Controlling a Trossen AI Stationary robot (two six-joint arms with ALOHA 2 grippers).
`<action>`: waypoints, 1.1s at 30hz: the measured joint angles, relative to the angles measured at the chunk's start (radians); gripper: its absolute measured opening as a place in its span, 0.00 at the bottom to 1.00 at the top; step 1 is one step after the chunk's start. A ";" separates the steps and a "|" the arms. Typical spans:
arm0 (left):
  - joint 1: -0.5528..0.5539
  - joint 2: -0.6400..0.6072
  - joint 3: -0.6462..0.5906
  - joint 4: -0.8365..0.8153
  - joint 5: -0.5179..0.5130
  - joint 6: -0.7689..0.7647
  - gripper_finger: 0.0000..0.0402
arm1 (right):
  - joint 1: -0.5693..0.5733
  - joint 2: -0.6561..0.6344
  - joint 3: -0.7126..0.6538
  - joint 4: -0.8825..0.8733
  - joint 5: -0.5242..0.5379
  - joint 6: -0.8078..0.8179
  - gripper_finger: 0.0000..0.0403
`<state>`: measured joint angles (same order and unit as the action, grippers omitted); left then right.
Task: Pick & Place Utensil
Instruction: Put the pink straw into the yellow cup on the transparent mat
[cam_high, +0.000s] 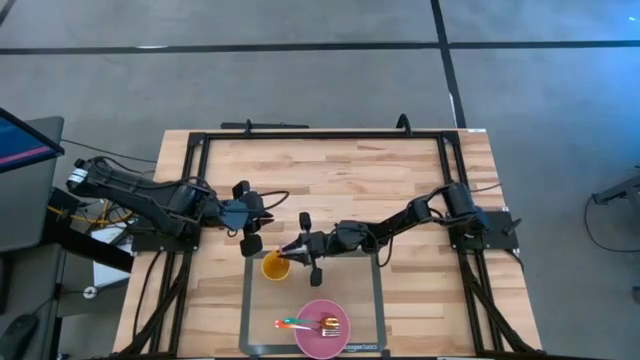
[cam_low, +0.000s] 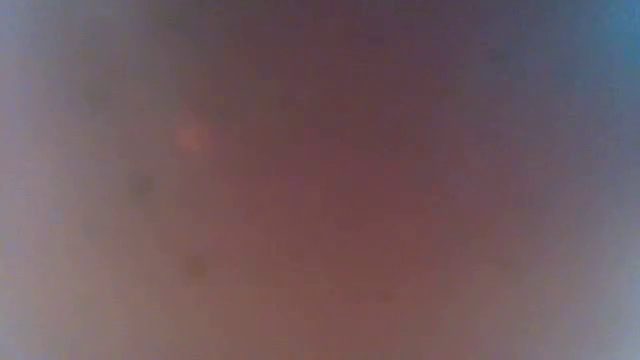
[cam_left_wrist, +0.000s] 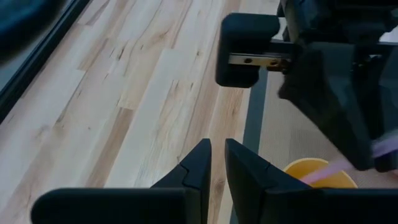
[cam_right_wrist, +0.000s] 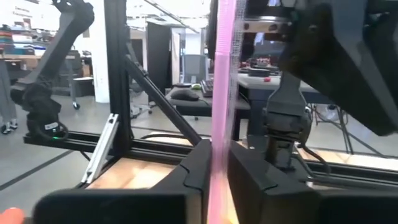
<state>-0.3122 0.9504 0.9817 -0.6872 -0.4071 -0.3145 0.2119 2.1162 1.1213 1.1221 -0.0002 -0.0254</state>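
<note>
Right pincer (cam_high: 291, 249) gripping pink utensil (cam_right_wrist: 222, 99), over yellow cup (cam_high: 275, 266)

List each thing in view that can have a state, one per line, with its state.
Right hand: over the yellow cup, closed on the pink utensil.
Left hand: empty, fingers nearly together, beside the cup.
Yellow cup: upright on the mat.
Pink plate: holds a fork.

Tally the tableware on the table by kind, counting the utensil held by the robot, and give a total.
Round pink plate: 1
Round yellow cup: 1
Utensils lying on the plate: 2
Pink plastic utensil held in the right tool: 1
Total: 5
</note>
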 joint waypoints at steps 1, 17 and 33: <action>0.000 0.000 0.000 0.000 0.000 0.000 0.12 | 0.000 0.000 0.000 -0.002 0.000 0.000 0.12; 0.000 0.000 0.000 0.000 0.000 0.000 0.12 | -0.004 -0.033 0.000 -0.020 -0.004 -0.007 0.37; 0.000 0.000 0.000 0.001 0.000 0.003 0.12 | -0.045 -0.431 0.000 -0.571 0.000 -0.150 0.46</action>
<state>-0.3122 0.9504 0.9817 -0.6865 -0.4069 -0.3111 0.1670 1.6852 1.1210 0.5509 0.0002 -0.1753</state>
